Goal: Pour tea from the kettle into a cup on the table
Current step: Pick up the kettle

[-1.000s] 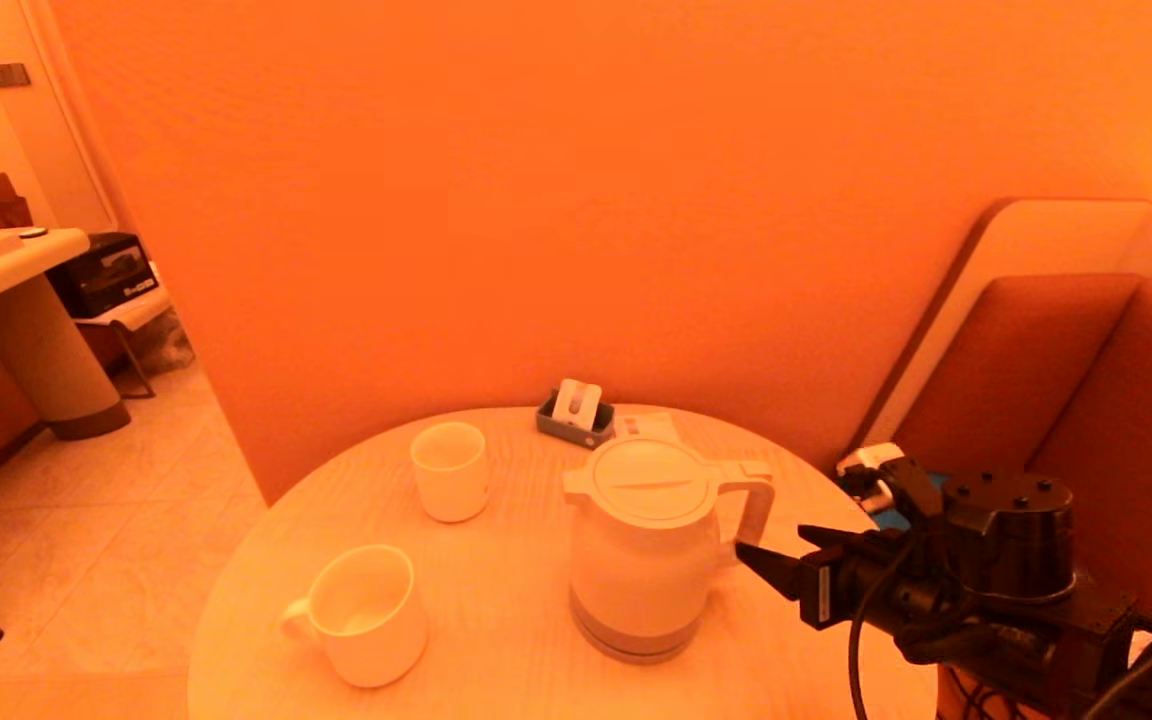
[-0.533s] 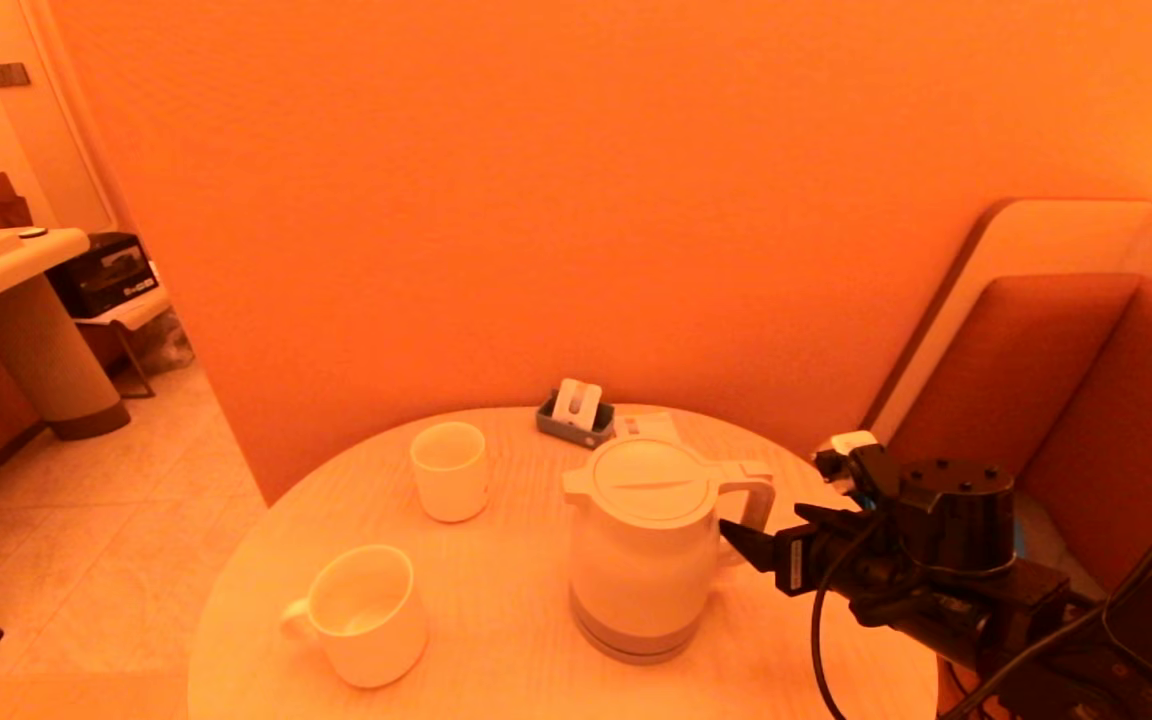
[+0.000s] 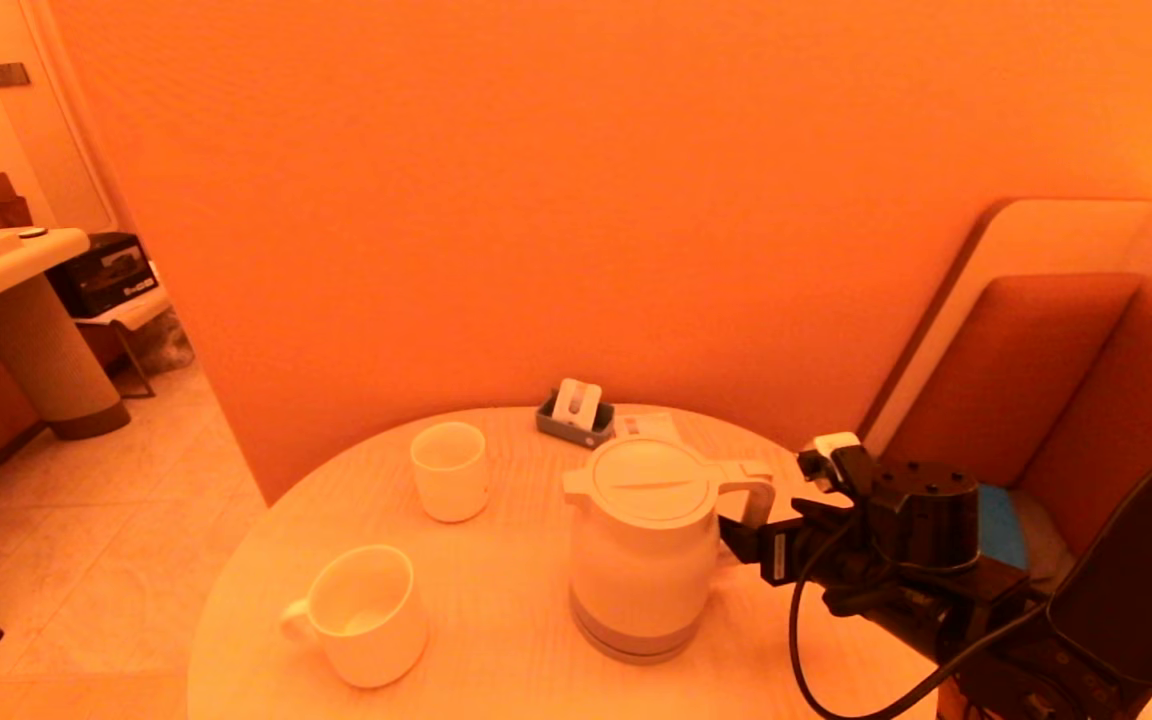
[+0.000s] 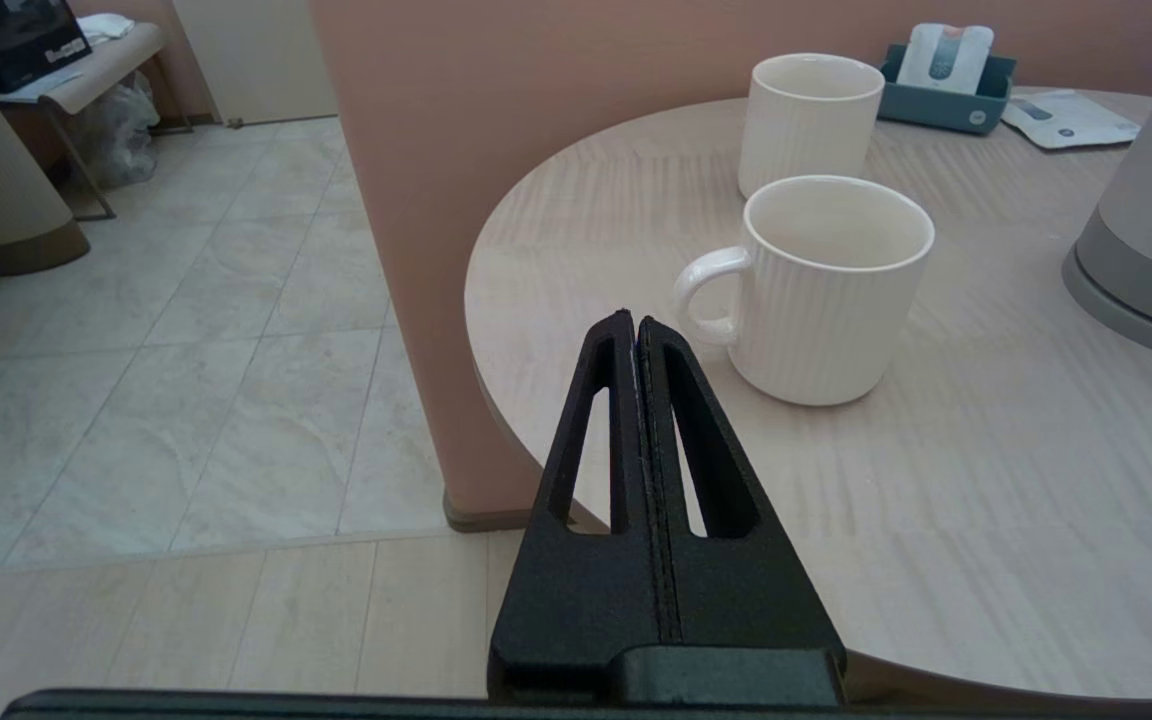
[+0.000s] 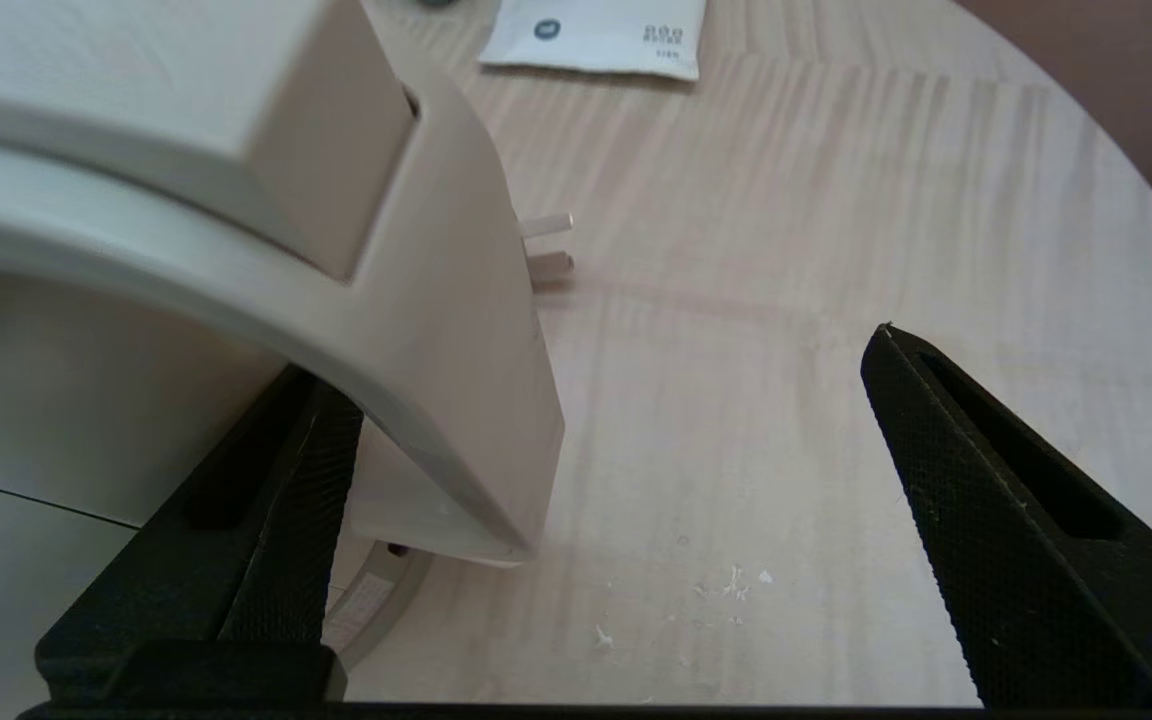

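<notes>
Right gripper point(image 5: 596, 420) at kettle point(image 3: 644, 548) handle point(image 5: 436, 330), fingers wide apart, 1 inside the loop, 1 outside, handle between, not clamped. Kettle upright on table point(image 3: 496, 610), right of centre. Cup point(image 3: 449, 470) behind mug point(image 3: 364, 612), left of kettle. Left gripper point(image 4: 634, 335) pressed together, off table edge near mug.

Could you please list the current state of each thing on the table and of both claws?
kettle: upright, lid closed, not gripped.
cup: upright, looks empty.
mug: upright, looks empty.
right claw: open, astride the kettle's handle.
left claw: shut, holding nothing, near the table edge.
</notes>
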Tool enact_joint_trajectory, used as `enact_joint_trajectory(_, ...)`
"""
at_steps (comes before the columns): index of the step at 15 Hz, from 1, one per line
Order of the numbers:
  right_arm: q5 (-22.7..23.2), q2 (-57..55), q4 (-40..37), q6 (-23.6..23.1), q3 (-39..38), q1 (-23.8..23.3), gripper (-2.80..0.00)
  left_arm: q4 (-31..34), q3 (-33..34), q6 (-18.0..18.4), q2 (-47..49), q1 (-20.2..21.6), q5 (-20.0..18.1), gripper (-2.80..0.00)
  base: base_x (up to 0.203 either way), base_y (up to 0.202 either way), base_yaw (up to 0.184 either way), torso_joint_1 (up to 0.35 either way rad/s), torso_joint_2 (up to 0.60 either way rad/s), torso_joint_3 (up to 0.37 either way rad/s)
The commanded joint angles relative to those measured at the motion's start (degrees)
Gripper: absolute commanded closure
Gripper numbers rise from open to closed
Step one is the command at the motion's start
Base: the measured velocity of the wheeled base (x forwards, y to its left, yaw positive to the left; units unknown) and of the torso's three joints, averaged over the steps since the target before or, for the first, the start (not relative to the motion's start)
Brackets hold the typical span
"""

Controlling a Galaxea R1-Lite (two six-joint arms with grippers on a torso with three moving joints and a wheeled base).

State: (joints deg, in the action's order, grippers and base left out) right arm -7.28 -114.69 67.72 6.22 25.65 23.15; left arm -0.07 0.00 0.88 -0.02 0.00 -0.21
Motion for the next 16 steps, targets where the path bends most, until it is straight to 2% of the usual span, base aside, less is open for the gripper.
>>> enact_joint_trajectory(1,0.0,-0.9,0.4,0.0,0.1,0.1,-2.80,0.0,0.0,0.0,0.0,0.0,0.0,0.00,0.000,0.000,0.000,0.000,0.00,0.000)
enact_joint_trajectory(16,-0.5,-2.7,0.5,-0.9,2.7,0.0,-2.80,0.0,0.0,0.0,0.0,0.0,0.0,0.00,0.000,0.000,0.000,0.000,0.00,0.000)
